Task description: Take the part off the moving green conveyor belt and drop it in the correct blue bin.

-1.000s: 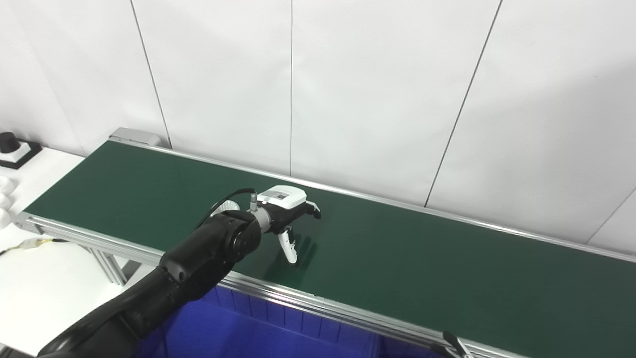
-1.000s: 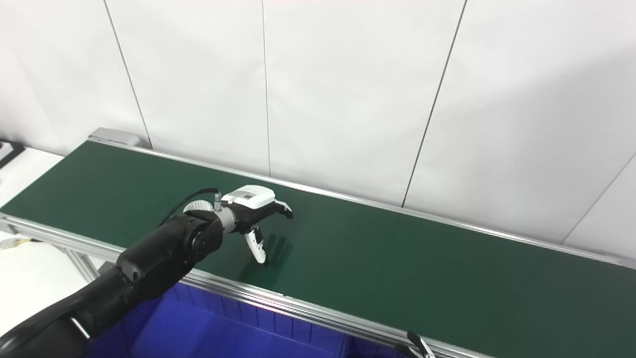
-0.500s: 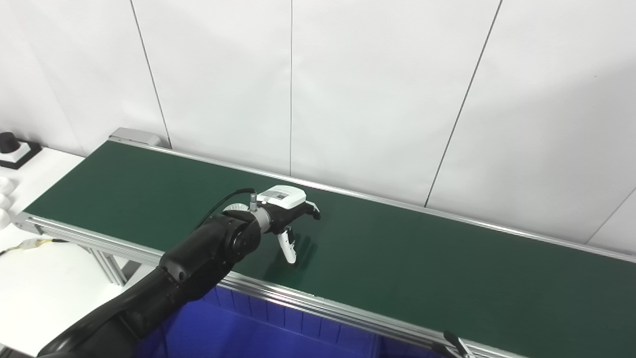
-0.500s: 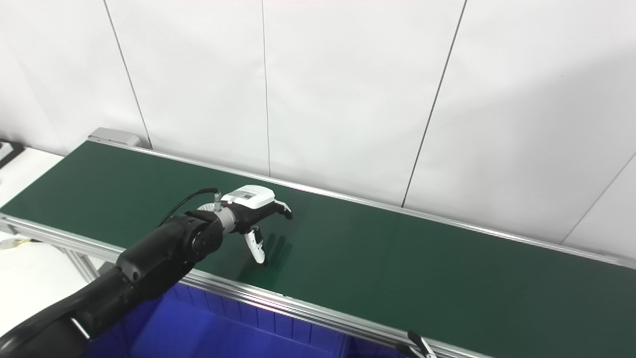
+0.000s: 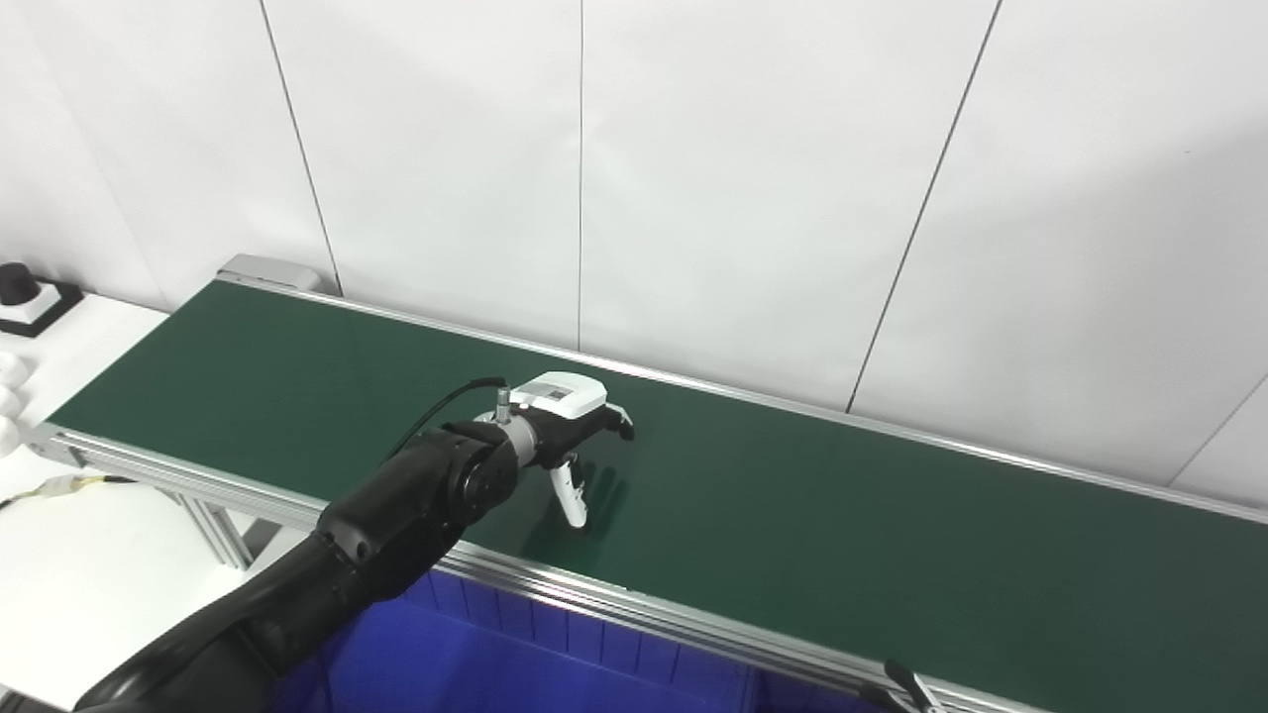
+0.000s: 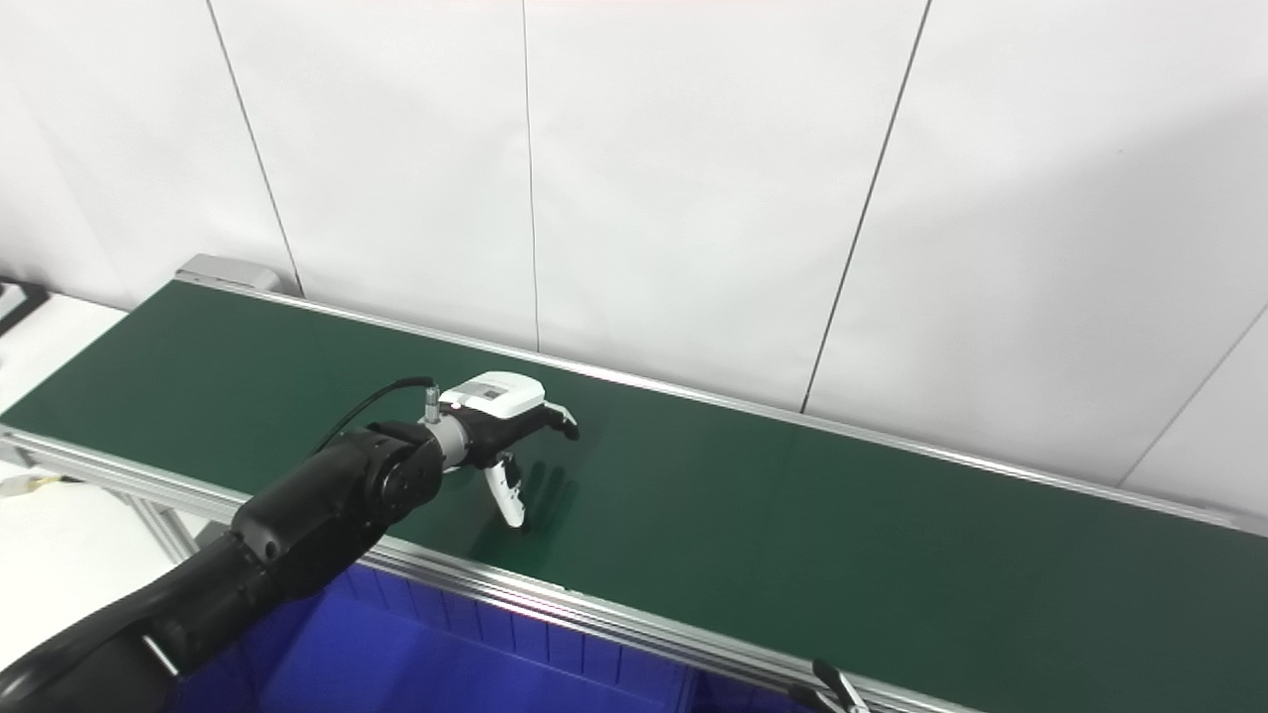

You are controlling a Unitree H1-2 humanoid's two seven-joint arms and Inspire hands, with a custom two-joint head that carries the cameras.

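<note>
The green conveyor belt (image 5: pixel 842 535) runs from the far left to the near right. My left hand (image 5: pixel 572 428) reaches over its middle, white back up, fingers apart and pointing down, with the pale thumb tip (image 5: pixel 575 511) at the belt surface. It holds nothing that I can see. A white toothed part is almost hidden behind the wrist; only a sliver (image 5: pixel 487 417) shows. A blue bin (image 5: pixel 475 663) sits below the belt's near edge, under my left arm. Only the fingertips of my right hand are in view, at the bottom edge.
The belt has silver side rails (image 5: pixel 634 604). A white table (image 5: pixel 69 555) stands at the left with a black knob on a base (image 5: pixel 20 292) and a cable. A black-and-white finger of my right hand sticks up at the near rail. White wall panels stand behind.
The white toothed part has travelled right along the belt and slipped behind my left wrist. My left hand has shifted slightly left and stays open.
</note>
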